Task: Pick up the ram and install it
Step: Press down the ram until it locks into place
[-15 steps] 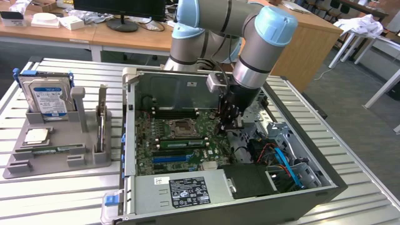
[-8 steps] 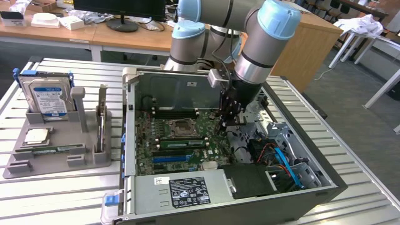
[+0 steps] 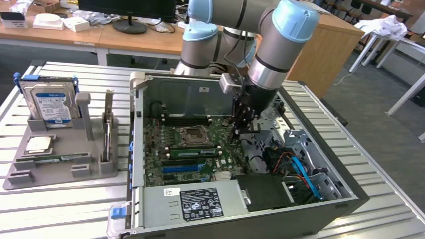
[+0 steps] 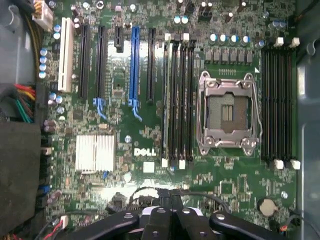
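Nearest the wrist camera we see the fingers point(image 4: 159, 222), dark and pressed together with nothing between them; the gripper point(image 4: 170, 220) is clenched on empty air. In the exterior view it point(image 3: 243, 125) hangs from the arm inside the open computer case point(image 3: 345, 194), over the motherboard point(image 4: 125, 135) and apart from it.

The ram point(image 3: 56, 159) lies, as far as we can tell, flat along the front of the grey holder point(image 3: 99, 167) on the counter point(image 3: 59, 204), on the exterior view's left and well apart from the gripper. The holder keeps each part in its own recess, we judge so that it can be picked up cleanly. The hard drive point(image 3: 50, 104) stands upright at its back, and a square silver chip point(image 3: 39, 144) rests between drive and ram.

Inside the case, a green strip point(image 3: 192, 151) sits in the slots just beside the empty processor socket point(image 4: 227, 115). It may be a stick already seated, though we cannot be sure. A second bank of slots point(image 4: 277, 102) lies on the socket's other side.
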Action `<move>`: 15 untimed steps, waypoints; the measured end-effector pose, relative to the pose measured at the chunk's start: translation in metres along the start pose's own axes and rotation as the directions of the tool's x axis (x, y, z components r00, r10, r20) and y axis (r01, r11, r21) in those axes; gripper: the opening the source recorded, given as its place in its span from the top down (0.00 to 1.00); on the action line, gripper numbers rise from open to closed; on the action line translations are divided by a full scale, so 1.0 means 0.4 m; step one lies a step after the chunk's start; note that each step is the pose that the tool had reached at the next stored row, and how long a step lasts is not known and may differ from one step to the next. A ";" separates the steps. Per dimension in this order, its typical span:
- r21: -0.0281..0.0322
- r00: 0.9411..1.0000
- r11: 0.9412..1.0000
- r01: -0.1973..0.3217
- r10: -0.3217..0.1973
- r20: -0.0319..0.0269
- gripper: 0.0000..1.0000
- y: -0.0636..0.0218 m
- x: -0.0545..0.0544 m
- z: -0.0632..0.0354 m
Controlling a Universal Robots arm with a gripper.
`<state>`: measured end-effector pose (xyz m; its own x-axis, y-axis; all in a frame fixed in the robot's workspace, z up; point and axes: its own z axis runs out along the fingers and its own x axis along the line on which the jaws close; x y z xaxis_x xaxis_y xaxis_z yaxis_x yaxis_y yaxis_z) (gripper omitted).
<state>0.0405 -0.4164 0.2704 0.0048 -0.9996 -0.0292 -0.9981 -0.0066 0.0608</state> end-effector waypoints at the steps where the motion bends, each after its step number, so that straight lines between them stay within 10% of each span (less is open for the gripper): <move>1: 0.000 1.000 1.000 0.000 0.000 0.000 0.90 0.007 0.000 0.005; 9: 0.000 1.000 1.000 0.000 0.000 -0.004 0.90 0.060 0.000 0.045; 15: 0.000 1.000 1.000 0.000 0.000 -0.005 0.90 0.060 -0.005 0.072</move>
<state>0.0146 -0.4137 0.2430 0.0046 -0.9997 -0.0242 -0.9981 -0.0061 0.0608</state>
